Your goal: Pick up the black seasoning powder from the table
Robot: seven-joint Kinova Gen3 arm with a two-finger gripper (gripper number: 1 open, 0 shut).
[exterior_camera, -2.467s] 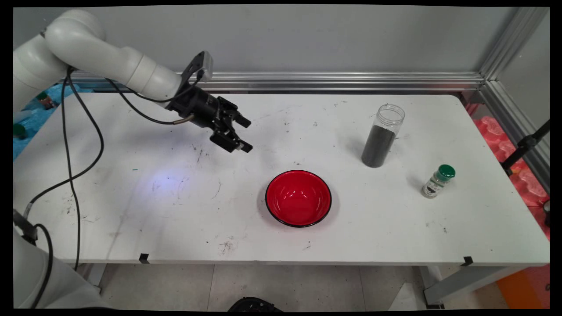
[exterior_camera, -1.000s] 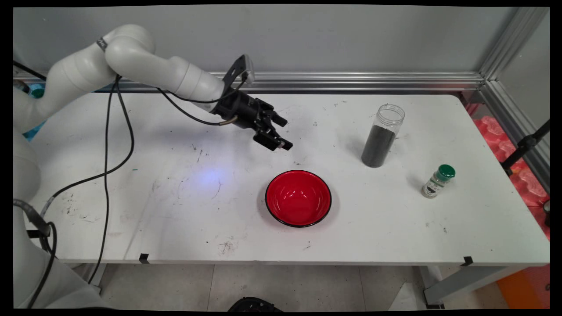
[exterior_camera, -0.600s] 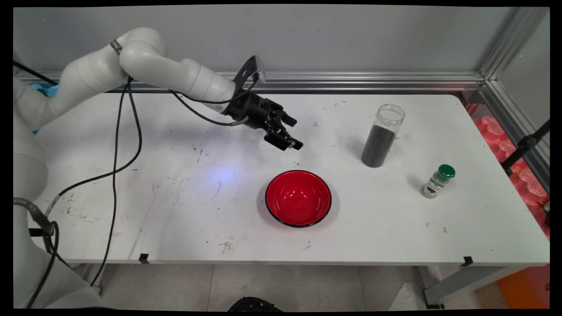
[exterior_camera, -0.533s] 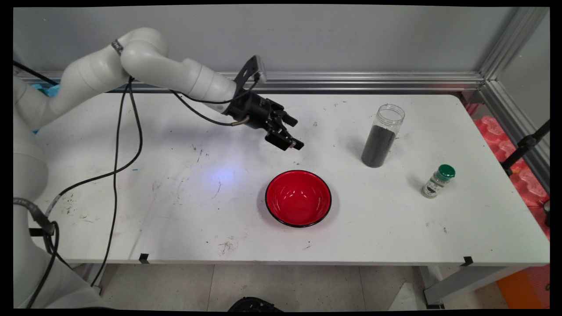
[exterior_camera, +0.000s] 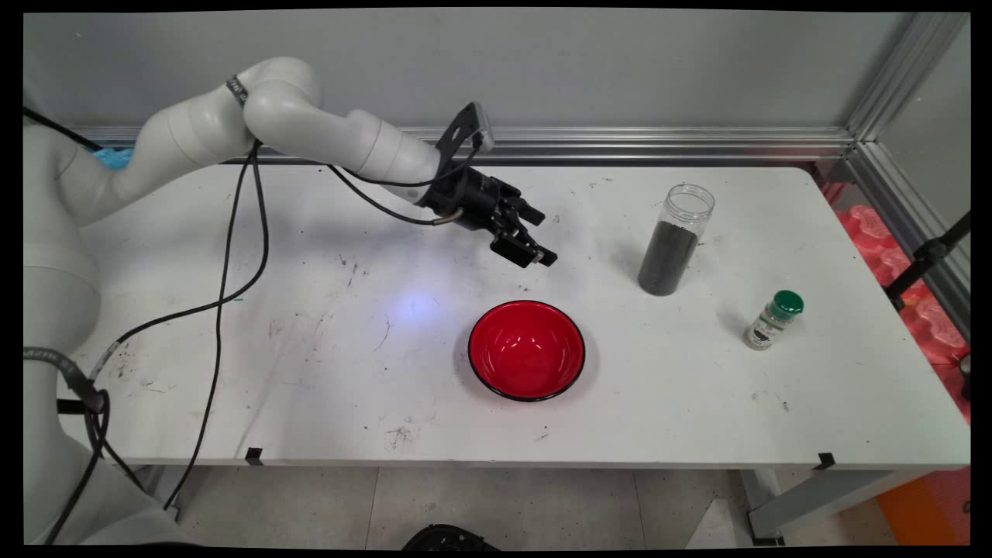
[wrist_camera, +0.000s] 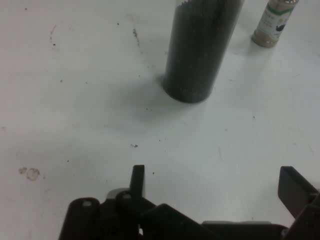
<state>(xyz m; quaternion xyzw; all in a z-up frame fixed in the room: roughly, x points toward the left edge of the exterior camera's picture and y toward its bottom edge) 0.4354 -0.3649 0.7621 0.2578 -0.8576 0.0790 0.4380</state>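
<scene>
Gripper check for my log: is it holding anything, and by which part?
Nothing is held: the black two-finger gripper hangs open above the white table, jaws apart with only tabletop between them.

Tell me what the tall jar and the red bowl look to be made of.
Tall jar: clear glass or plastic, can't tell which; you can see the dark granular fill through its wall. Red bowl: glossy red inside with a black rim, showing sharp highlights; likely enamelled metal.
</scene>
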